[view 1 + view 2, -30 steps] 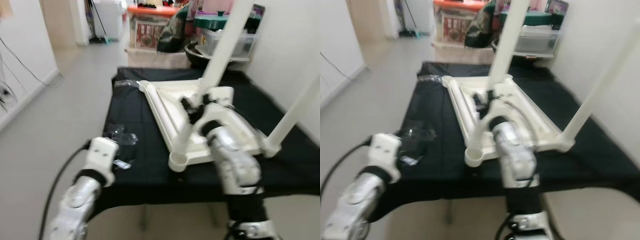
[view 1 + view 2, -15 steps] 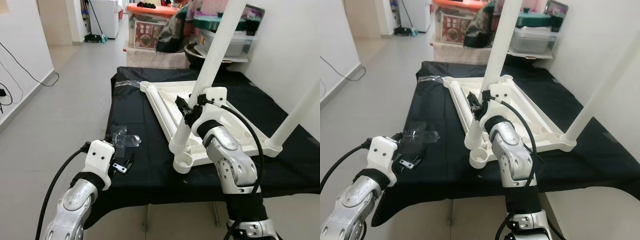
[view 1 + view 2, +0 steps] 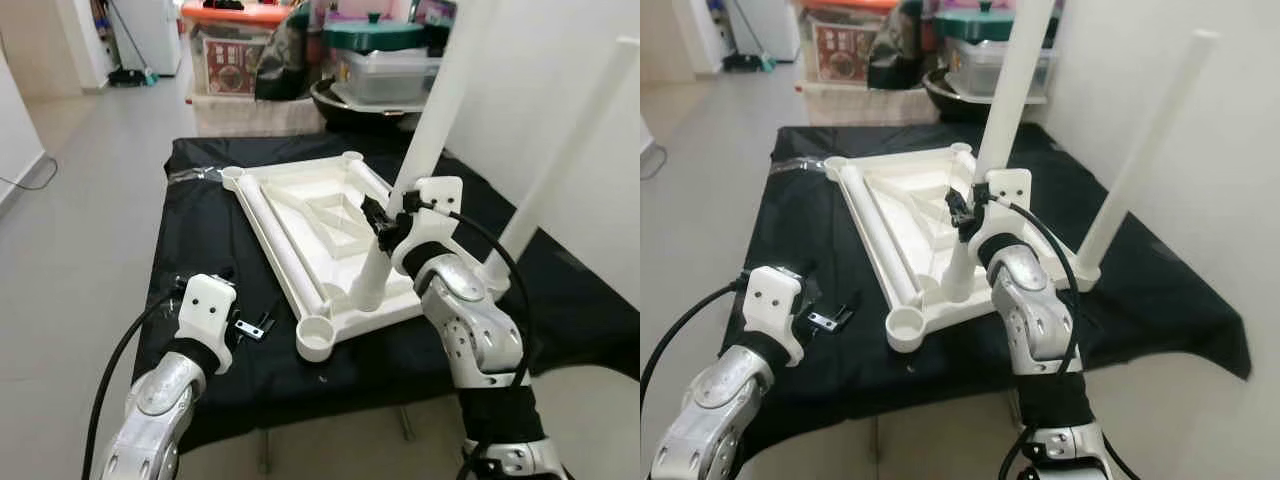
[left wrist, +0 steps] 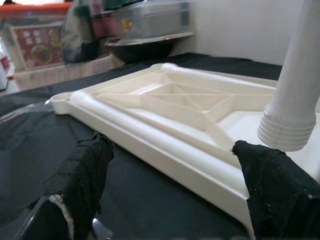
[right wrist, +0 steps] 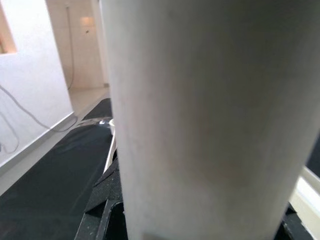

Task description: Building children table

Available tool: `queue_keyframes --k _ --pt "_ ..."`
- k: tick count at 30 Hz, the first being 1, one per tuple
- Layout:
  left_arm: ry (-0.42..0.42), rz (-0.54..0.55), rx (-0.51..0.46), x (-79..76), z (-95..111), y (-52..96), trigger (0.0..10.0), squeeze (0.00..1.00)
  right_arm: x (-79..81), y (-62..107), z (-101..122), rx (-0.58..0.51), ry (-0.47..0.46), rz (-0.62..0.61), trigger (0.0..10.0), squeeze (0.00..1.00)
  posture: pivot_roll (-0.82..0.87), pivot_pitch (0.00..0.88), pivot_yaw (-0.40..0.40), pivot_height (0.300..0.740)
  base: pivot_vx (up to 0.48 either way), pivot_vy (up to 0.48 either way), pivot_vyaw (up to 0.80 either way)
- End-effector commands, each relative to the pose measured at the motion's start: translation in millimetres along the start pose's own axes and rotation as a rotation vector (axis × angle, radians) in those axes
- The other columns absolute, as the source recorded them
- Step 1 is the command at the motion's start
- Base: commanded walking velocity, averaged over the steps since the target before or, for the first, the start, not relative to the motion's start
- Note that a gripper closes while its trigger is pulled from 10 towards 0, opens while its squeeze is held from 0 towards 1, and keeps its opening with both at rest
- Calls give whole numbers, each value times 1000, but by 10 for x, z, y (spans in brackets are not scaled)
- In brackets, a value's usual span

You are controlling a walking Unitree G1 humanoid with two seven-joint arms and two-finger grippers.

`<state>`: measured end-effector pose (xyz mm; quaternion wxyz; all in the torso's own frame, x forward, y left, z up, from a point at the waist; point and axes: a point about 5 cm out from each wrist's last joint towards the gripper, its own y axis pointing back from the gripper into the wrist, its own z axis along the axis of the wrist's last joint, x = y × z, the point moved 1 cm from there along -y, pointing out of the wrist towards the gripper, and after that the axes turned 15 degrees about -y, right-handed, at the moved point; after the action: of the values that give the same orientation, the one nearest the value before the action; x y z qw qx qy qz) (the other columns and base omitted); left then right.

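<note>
White tabletop (image 3: 320,215) lies upside down on the black-draped table (image 3: 190,225), one leg (image 3: 1140,150) standing in its near right corner. Right gripper (image 3: 385,228) pinches a second leg (image 3: 425,140) upright over the near left part of the tabletop; the left wrist view shows its ribbed end (image 4: 286,131) apparently just clear of the plastic. Left gripper (image 4: 170,192) hovers at the near left, jaws spread.
</note>
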<state>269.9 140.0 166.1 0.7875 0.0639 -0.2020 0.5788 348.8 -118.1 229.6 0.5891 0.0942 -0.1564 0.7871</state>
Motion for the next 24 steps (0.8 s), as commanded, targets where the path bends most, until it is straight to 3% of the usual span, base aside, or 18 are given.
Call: queue_keyframes --k 1,5,15,24 --pt "9 -9 3 -19 -11 7 10000 0 30 -11 31 -17 3 10 10000 0 44 0 -100 740 0 0 0" --pt "10 -10 3 -21 -10 10 10000 0 31 -10 30 -17 5 11 10000 0 43 0 -99 740 0 0 0" --pt "15 -24 -18 -39 19 -2 10000 0 20 -13 29 -17 2 8 10000 0 41 0 -98 740 380 0 0" --pt "24 -30 -21 -68 27 2 10000 0 37 -13 29 -12 -10 26 10000 0 42 0 -103 740 0 0 -158"
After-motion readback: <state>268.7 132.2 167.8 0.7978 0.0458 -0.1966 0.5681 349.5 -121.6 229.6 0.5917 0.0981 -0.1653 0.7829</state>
